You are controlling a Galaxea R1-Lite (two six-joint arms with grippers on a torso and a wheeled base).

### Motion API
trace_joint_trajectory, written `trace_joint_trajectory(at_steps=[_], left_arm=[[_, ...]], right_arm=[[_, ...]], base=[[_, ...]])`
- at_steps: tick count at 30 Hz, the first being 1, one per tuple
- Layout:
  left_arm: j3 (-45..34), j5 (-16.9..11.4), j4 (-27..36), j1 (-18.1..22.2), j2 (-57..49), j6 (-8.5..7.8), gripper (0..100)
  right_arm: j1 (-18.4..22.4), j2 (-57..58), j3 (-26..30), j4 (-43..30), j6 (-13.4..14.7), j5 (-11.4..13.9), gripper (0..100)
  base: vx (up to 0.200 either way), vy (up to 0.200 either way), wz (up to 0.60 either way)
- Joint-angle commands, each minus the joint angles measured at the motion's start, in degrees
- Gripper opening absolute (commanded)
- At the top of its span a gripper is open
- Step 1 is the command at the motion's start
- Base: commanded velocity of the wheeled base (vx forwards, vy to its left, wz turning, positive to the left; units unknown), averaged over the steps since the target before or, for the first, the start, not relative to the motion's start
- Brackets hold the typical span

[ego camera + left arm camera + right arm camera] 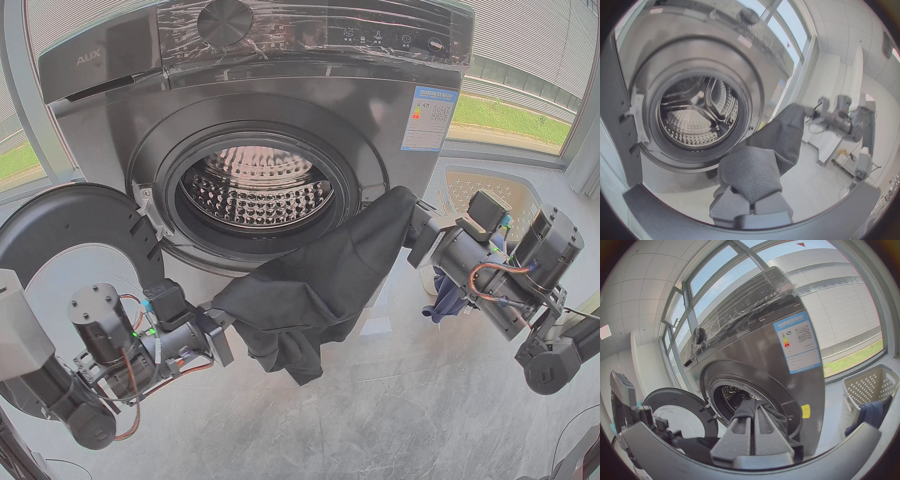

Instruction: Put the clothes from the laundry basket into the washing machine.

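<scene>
Garment (319, 275) diagonal, right end higher

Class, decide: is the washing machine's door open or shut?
Open: the door stands swung aside to the left, and the steel drum shows through the opening.

Black garment (312, 281) hangs stretched before open washing machine (262, 106); laundry basket (467, 187) holds blue cloth (447, 300).
</scene>
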State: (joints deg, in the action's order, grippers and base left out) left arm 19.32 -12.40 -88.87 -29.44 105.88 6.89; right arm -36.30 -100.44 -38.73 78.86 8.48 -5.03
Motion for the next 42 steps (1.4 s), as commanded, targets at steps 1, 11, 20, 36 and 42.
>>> trace_joint_trajectory(at_steps=[1, 11, 20, 36, 42], left_arm=[[-3.85, -1.4, 0.1, 0.26, -11.57, 1.73, 0], [-2.01, -4.3, 0.1, 6.15, -12.62, 1.73, 0], [-4.73, -7.47, 0.1, 8.26, -12.71, 1.55, 0], [2.21, -6.15, 0.1, 6.85, -14.73, 2.34, 0], [2.65, -4.48, 0.19, 4.48, -14.64, 2.17, 0]], right_arm=[[3.17, 4.9, 4.45, 0.59, 0.22, 0.2, 0], [4.22, 4.73, 5.51, 1.03, 3.2, -0.15, 0], [7.74, 2.88, 7.53, 1.12, 3.47, -0.41, 0], [6.6, -6.7, 12.71, 3.58, 3.64, -0.41, 0], [3.52, -13.12, 13.5, 9.21, 3.12, -0.5, 0]], base=[[0.0, 0.0, 0.0], [0.0, 0.0, 0.0], [0.0, 0.0, 0.0], [0.0, 0.0, 0.0], [0.0, 0.0, 0.0]])
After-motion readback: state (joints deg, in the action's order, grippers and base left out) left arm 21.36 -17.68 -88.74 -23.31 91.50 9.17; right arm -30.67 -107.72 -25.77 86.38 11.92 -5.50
